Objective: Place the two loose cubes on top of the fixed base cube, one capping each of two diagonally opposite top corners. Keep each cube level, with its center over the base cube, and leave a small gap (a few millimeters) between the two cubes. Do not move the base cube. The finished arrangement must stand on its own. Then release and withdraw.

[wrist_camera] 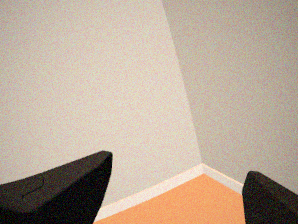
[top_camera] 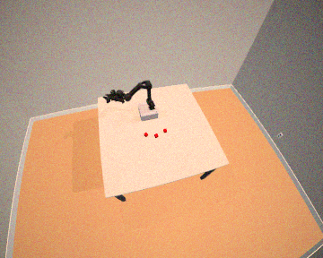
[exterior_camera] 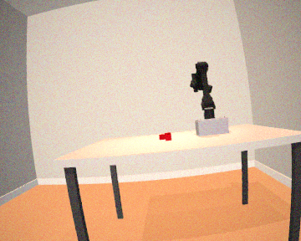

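Note:
Three small red cubes lie in a row near the middle of the table (top_camera: 178, 157) (exterior_camera: 257, 135): the left cube (top_camera: 145, 134), the middle cube (top_camera: 156, 135) and the right cube (top_camera: 165, 131). In the exterior view they show as one red cluster (exterior_camera: 165, 135). I cannot tell which cube is the fixed base. My gripper (top_camera: 108, 98) (wrist_camera: 180, 173) is open and empty. It is stretched out over the table's back left edge, far from the cubes and pointing away from them. The wrist view shows only wall and floor between the two dark fingers.
The arm (exterior_camera: 201, 81) rises from a grey base block (top_camera: 148, 113) (exterior_camera: 211, 125) at the back of the table. The room's walls and the orange floor (top_camera: 56, 179) surround the table.

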### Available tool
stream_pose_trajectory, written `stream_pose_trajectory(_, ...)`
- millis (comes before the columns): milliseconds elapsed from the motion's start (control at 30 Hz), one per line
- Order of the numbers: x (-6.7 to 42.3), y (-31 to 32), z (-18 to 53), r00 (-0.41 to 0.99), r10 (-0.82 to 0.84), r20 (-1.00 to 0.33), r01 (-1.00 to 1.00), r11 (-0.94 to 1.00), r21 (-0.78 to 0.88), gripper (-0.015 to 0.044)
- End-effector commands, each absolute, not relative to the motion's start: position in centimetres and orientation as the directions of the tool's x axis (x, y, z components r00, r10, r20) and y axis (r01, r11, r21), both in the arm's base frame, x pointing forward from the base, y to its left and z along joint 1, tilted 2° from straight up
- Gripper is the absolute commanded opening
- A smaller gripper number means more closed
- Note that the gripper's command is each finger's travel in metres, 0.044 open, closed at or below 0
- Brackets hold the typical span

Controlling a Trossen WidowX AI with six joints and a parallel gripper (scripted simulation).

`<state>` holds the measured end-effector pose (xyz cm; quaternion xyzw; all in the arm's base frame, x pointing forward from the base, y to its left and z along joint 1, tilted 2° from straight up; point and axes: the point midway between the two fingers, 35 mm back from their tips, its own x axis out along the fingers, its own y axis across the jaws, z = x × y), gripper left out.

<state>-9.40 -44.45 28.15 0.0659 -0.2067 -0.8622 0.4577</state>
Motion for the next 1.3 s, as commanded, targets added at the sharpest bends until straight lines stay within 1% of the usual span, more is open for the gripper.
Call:
stream_pose_trajectory(0, -5.8, -45.8, 26.5, -0.481, -0.877, -0.008, 0.84, -0.464, 0.282, 0.0265)
stream_pose_trajectory(300, 1.3, -46.8, 22.8, -0.301, -0.936, -0.182, 0.951, -0.31, 0.021, 0.0265)
stream_pose_trajectory(667, 9.8, -45.4, 18.4, -0.088, -0.912, -0.4, 0.968, 0.017, -0.25, 0.0265)
stream_pose_trajectory(967, 16.0, -42.3, 15.0, 0.056, -0.819, -0.571, 0.855, 0.334, -0.396, 0.0265)
stream_pose_trajectory(1267, 21.1, -37.7, 12.0, 0.152, -0.673, -0.724, 0.629, 0.631, -0.454, 0.0265)
